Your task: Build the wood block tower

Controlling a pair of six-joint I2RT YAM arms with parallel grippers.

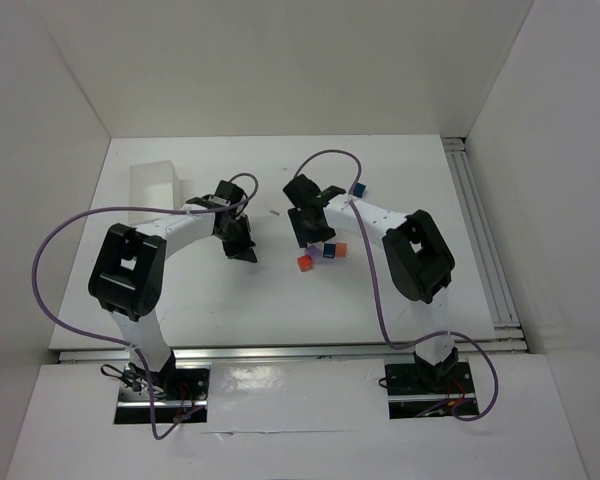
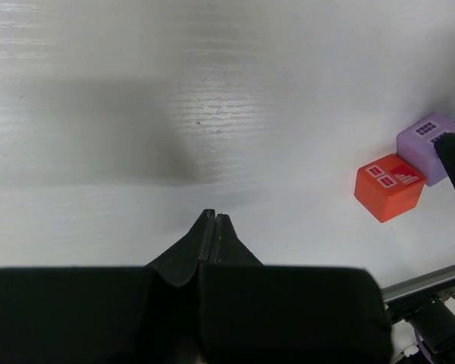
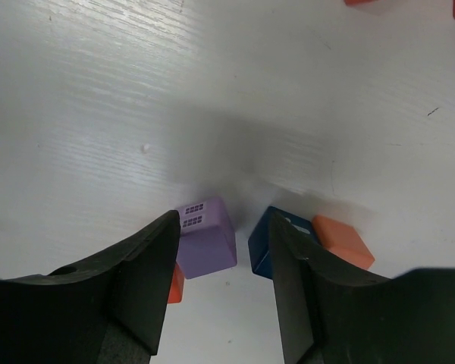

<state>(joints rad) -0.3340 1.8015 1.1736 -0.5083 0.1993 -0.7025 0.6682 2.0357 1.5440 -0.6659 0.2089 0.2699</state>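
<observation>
No tower is in view; the wood blocks lie singly on the white table. In the right wrist view a purple block (image 3: pixel 206 236) sits just inside my open right gripper (image 3: pixel 226 227), close to its left finger. A dark blue block (image 3: pixel 267 244) and an orange block (image 3: pixel 343 241) lie by the right finger. A red block (image 3: pixel 175 284) peeks from behind the left finger. From above, the red block (image 1: pixel 304 262) and blue block (image 1: pixel 329 252) lie below the right gripper (image 1: pixel 310 238). My left gripper (image 2: pixel 212 218) is shut and empty, left of the red block (image 2: pixel 388 187) and purple block (image 2: pixel 428 144).
A white rectangular tray (image 1: pixel 152 185) stands at the back left. Another dark blue block (image 1: pixel 358 188) lies behind the right arm. A small pale scrap (image 1: pixel 274 212) lies between the grippers. A metal rail (image 1: pixel 480 240) runs along the table's right edge.
</observation>
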